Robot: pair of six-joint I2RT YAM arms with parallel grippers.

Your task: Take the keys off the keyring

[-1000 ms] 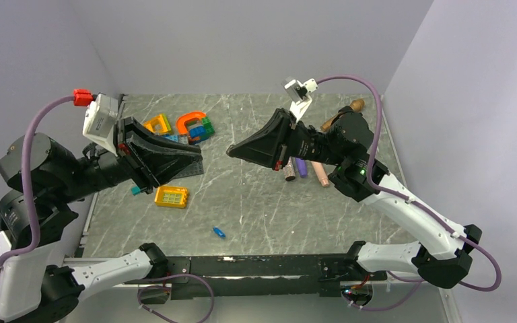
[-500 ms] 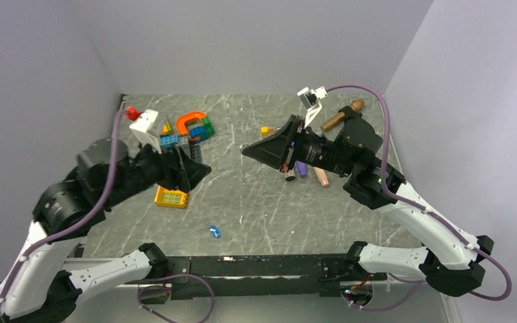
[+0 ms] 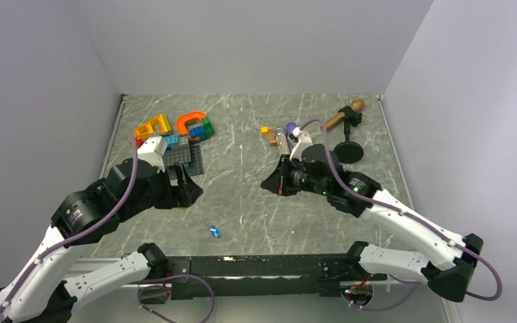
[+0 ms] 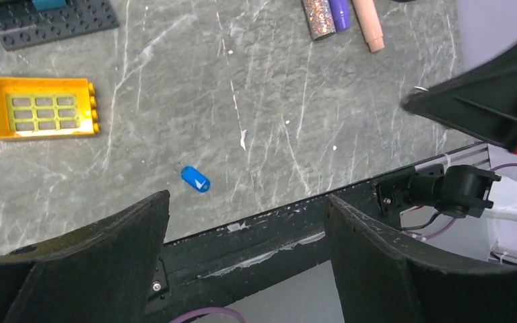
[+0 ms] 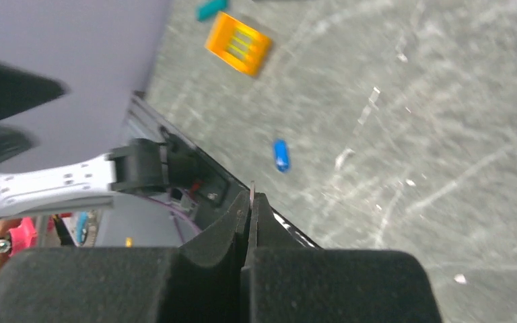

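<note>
The keyring (image 3: 214, 232), a tiny bright-blue oval, lies by itself on the grey table near the front edge; it also shows as the keyring (image 4: 195, 179) and the keyring (image 5: 280, 155). No gripper touches it. My left gripper (image 3: 192, 188) hangs above the table's left half, its jaws wide apart and empty in the left wrist view (image 4: 247, 197). My right gripper (image 3: 267, 183) sits over the middle, shut. In the right wrist view (image 5: 250, 196) a thin silver sliver, seemingly a key (image 5: 251, 190) seen edge-on, pokes out between its pads.
A yellow brick (image 4: 39, 106) lies left of the keyring. A black baseplate (image 3: 185, 158) and coloured bricks (image 3: 175, 126) sit at the back left. Markers (image 4: 340, 17), a wooden-handled tool (image 3: 343, 114) and a black disc (image 3: 349, 151) are at the back right. The table's front rail (image 4: 276, 225) is close below.
The left gripper has opened wide and dropped lower over the table's left. The right arm has come down and nearer, still shut. The keyring has barely moved.
</note>
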